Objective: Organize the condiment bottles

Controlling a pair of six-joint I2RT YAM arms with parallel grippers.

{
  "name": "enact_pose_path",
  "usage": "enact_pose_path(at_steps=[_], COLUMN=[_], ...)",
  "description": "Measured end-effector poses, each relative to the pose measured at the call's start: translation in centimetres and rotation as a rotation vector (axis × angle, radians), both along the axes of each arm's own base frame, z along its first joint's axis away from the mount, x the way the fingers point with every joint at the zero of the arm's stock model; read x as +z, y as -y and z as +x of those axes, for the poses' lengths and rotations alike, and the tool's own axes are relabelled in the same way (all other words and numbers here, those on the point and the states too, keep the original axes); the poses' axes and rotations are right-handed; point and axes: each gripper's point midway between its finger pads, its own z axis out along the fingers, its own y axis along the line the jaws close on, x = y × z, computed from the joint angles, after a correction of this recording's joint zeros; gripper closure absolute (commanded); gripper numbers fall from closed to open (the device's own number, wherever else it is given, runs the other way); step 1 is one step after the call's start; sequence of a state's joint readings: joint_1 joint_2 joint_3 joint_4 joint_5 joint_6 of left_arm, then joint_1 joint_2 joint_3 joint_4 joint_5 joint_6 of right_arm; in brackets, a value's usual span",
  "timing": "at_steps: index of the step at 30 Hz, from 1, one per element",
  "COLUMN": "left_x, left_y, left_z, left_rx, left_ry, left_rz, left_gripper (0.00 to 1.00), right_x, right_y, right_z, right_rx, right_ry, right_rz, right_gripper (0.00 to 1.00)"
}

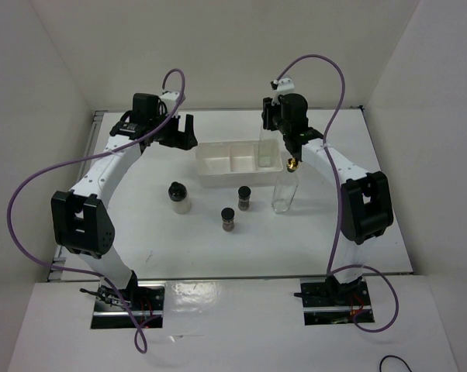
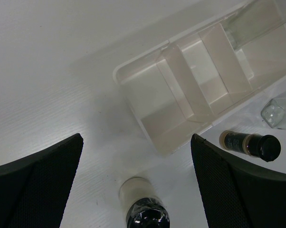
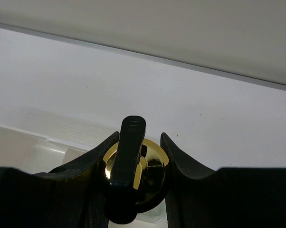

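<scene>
Pinching the bottle's gold top (image 3: pixel 155 160) between them, right jaws are closed; left jaws gape empty.

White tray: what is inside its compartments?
One tall glass bottle in the right compartment, right gripper shut on its gold top. The other two look bare. Its foot is visible.

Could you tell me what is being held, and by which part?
The right gripper grips a tall glass bottle by its gold pourer top; the left gripper holds nothing.

Tray (image 1: pixel 218 177) L + mid compts open; tall bottle (image 1: pixel 285 194) stands in R by the divider.
</scene>
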State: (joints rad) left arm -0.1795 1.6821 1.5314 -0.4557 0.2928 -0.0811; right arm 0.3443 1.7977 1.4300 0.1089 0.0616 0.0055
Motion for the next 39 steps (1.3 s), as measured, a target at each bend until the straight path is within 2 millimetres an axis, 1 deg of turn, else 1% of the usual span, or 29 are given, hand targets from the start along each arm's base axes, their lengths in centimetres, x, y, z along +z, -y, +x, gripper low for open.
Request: enact_pose_path(at_steps=[5, 6, 7, 10, 12, 15, 19, 22, 23, 25, 35, 39], left_x=[0.0, 0.0, 0.1, 0.1, -0.1, -0.5, -0.5, -0.5, -0.4, -0.4, -0.2, -0.2], left_y=[0.0, 0.0, 0.0, 0.0, 0.0, -0.1, -0.1, -0.1, -0.1, -0.1, -0.2, -0.2], left_z=[0.0, 0.0, 0.0, -0.1, -0.2, -0.4, -0.5, -0.5, -0.5, -0.7, -1.2, -1.2], left_rx=[0.000, 0.000, 0.000, 0.000, 0.000, 0.000, 0.000, -0.001, -0.001, -0.001, -0.001, -0.001], left_ry=[0.000, 0.000, 0.001, 0.003, -0.002, -0.014, -0.016, -0.014, -0.012, -0.011, -0.007, -0.006], left_rz=[0.000, 0.000, 0.000, 0.000, 0.001, 0.003, 0.003, 0.003, 0.002, 0.002, 0.002, 0.001], left_gripper=[0.00, 0.00, 0.00, 0.00, 0.00, 0.00, 0.00, 0.00, 0.00, 0.00, 0.00, 0.00], right_x=[-0.1, -0.2, -0.3, -0.6, -0.7, -0.4, 0.0, 0.9, 1.3, 2.1, 5.8, 8.6], right_y=[0.1, 0.1, 0.2, 0.2, 0.3, 0.3, 0.5, 0.6, 0.7, 0.9, 2.0, 2.5], right_z=[0.0, 0.0, 0.0, -0.1, -0.2, -0.2, -0.6, -0.8, -0.9, -1.1, -2.0, -2.7], right_rx=[-0.008, -0.009, -0.012, -0.015, -0.016, -0.016, -0.017, -0.023, -0.026, -0.035, -0.078, -0.095], right_ry=[-0.002, -0.003, -0.005, -0.011, -0.013, -0.007, -0.002, 0.014, 0.021, 0.035, 0.099, 0.138], right_rz=[0.003, 0.002, 0.003, 0.002, 0.001, 0.003, 0.004, 0.009, 0.012, 0.019, 0.034, 0.049], right_gripper=[0.53, 0.49, 0.40, 0.32, 0.29, 0.24, 0.17, 0.10, 0.05, 0.01, 0.01, 0.01])
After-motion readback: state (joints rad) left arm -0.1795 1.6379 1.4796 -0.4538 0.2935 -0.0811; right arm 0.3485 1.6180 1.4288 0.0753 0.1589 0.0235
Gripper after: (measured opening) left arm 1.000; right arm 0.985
